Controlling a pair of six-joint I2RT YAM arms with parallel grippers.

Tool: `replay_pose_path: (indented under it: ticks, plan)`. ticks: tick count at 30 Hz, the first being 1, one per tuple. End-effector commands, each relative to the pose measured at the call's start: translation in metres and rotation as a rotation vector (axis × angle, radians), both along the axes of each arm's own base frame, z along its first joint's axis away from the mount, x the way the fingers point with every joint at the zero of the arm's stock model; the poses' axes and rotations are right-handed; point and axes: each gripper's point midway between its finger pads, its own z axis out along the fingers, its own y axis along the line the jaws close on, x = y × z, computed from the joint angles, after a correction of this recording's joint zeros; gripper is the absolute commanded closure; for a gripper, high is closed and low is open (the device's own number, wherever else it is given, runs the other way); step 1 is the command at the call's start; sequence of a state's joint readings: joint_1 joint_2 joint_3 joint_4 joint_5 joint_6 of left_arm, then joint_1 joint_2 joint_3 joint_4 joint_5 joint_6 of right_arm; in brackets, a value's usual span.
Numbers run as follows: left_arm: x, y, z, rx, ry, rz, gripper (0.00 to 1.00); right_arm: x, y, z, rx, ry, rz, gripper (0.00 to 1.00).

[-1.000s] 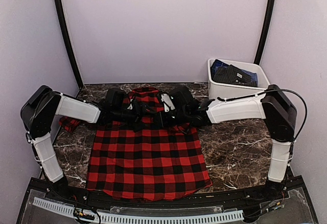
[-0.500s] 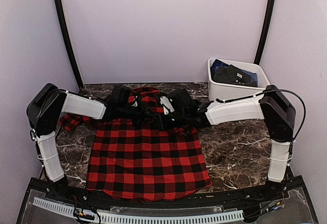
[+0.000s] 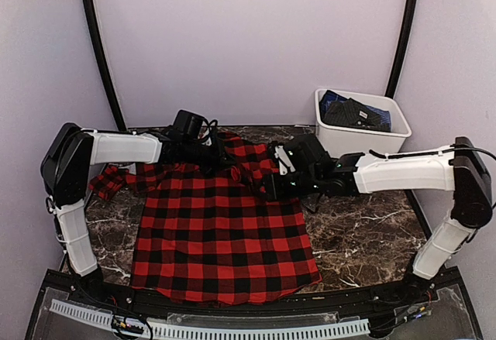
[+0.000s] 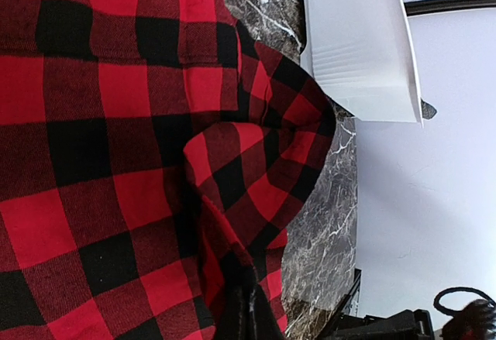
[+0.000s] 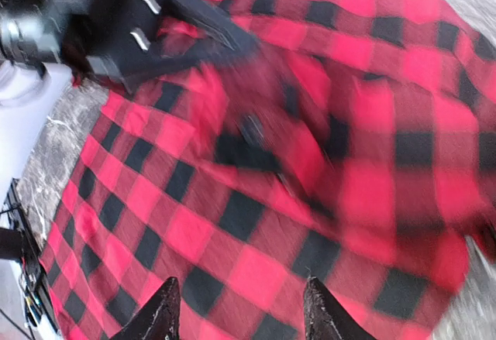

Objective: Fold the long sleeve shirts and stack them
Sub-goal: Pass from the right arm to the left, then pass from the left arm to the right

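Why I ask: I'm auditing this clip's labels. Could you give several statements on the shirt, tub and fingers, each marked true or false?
The red-and-black checked flannel shirt lies spread on the dark marble table. True.
The white plastic tub is empty. False: dark cloth lies in it.
The right arm's fingers stand open above the shirt. True.
The tub sits at the table's near left corner. False: far right corner.

Shirt (image 3: 221, 235): red-and-black check flannel, spread flat, hem at 6 o'clock, collar end rumpled at 12, one sleeve out at 9.
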State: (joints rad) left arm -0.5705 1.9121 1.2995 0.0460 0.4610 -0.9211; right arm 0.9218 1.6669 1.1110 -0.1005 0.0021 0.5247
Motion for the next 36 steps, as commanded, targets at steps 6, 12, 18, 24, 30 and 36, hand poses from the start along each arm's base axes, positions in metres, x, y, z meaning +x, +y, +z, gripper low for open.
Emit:
replay_pose_path:
  ticks: [6,12,18,24,30,36]
  plan:
    - [0.006,0.019,0.071,0.067,-0.146,0.013,1.0,-0.052,-0.107,-0.055,-0.141,0.19,-0.256,0.49]
    - [-0.007,0.028,0.06,-0.007,-0.036,0.008,1.0,-0.058,-0.117,-0.062,-0.121,0.189,-0.276,0.49]
    - [-0.036,0.016,0.04,-0.178,0.166,-0.021,1.0,-0.031,-0.067,-0.006,-0.033,-0.088,-0.161,0.42]
    - [-0.04,0.008,0.052,-0.327,0.259,0.008,1.0,-0.006,-0.02,0.035,-0.02,-0.379,-0.073,0.29]
    - [-0.042,0.005,0.06,-0.406,0.323,0.026,1.0,-0.002,0.008,0.049,-0.078,-0.588,0.023,0.23]
    - [-0.042,0.002,0.061,-0.456,0.364,0.033,1.0,0.0,0.022,0.039,-0.167,-0.671,0.076,0.21]
